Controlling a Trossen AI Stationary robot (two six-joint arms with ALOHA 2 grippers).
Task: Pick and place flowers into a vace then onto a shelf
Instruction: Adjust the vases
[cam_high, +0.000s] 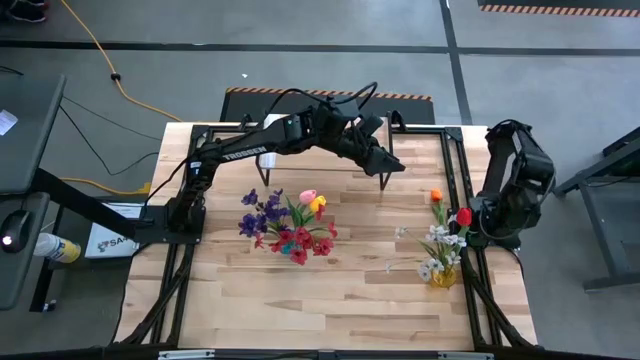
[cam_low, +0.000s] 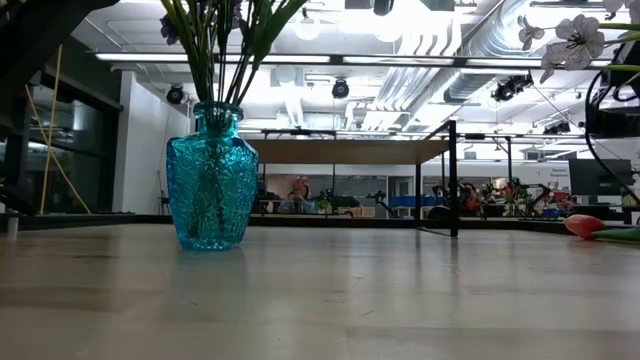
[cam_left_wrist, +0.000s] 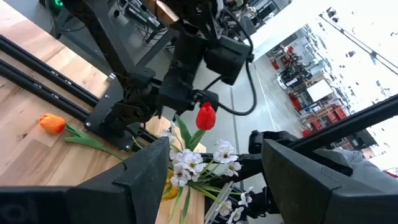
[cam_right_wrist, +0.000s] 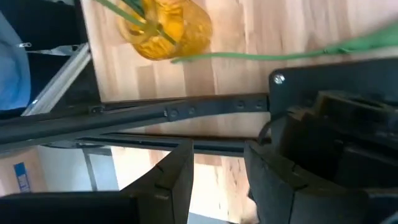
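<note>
A teal glass vase (cam_low: 210, 180) holds purple, red, pink and yellow flowers (cam_high: 288, 228) at the table's middle left. By the right edge, a yellow vase (cam_high: 443, 275) holds white flowers (cam_left_wrist: 198, 163) and a red tulip (cam_left_wrist: 206, 116) that leans toward my right arm. An orange tulip (cam_high: 436, 197) lies flat on the table. The shelf (cam_low: 345, 151) stands on black legs at the far side. My left gripper (cam_left_wrist: 214, 186) hangs open above the table's far middle. My right gripper (cam_right_wrist: 217, 180) is open over the right frame rail, beside the tulip's stem (cam_right_wrist: 249, 56).
Black frame rails (cam_right_wrist: 155, 115) run along the table's right edge under my right gripper. My left arm (cam_high: 250, 152) spans the far left of the table. Bare planks (cam_high: 330, 310) lie toward the near edge. A yellow cable (cam_high: 100, 60) runs on the floor beyond.
</note>
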